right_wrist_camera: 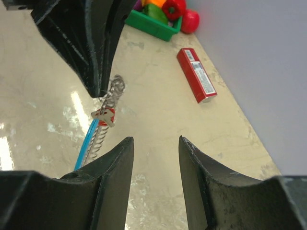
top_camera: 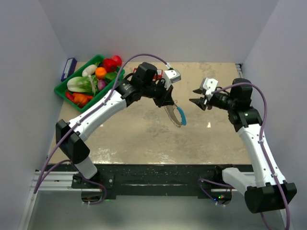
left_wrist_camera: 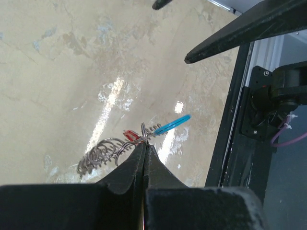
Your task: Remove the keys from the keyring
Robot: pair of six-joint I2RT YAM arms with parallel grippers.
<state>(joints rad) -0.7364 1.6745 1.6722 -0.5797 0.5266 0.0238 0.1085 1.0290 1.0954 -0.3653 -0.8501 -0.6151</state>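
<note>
Setup for handover: left gripper (top_camera: 171,102) pinching keyring (top_camera: 178,124) in the air, right gripper (top_camera: 197,101) hovering open

In the top external view, the left gripper is holding the keyring clear of the table (top_camera: 139,139), roughly over its middle. The loop is dangling below the fingertips, with the coil (top_camera: 171,116) forming a silvery fringe down one side and the blue section (top_camera: 183,115) curving down the other. The right gripper is hovering just beside the loop, pointing at it with its jaws apart and nothing between them. A green tray (top_camera: 62,91) of toy produce is sitting at the far left corner, well apart from the work.

In the left wrist view, the left fingers are pressing flat together, nipping a thin ring of the keyring at their tips. The silvery coils are trailing off to one side, the red-tagged key (left_wrist_camera: 129,135) is sitting right by the pinch, and the blue section is sticking out the other way. One finger of the right gripper is reaching across the top of the frame.

In the right wrist view, the right gripper's two fingers are standing apart and empty, with the dangling loop off to their left. The red-tagged key is hanging just below the left gripper's tips. A red box (right_wrist_camera: 196,74) is lying on the table beyond, near the wall.

The step in hand appears to be the approach for a handover. The next move is probably calling for the right gripper to close on the keyring and take it over from the left gripper. The loop looks floppy and likely to swing, so a slow, centred close seems wise
</note>
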